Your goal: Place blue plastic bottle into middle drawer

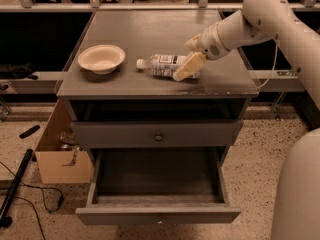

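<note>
Bottle [165, 65] lies on its side on the worktop [150, 29], cap toward the bowl [101, 58], near it but apart. Pincer [184, 60] sits at the bottle's base end, arm reaching in from the right. Its fingers are spread, one on the near side of the bottle and the other behind it. It straddles the bottle and is not pinching it, as far as can be seen.

Drawer [157, 215] stands pulled out low down, dark inside, with no bottle in it. The upper front [157, 134] with the bigger knob sits just above.

Progress looks early. The drawer is open and ready, but the grasp is not yet closed. Left to do — close on the bottle, lift, carry it down over the open drawer, and release inside.
</note>
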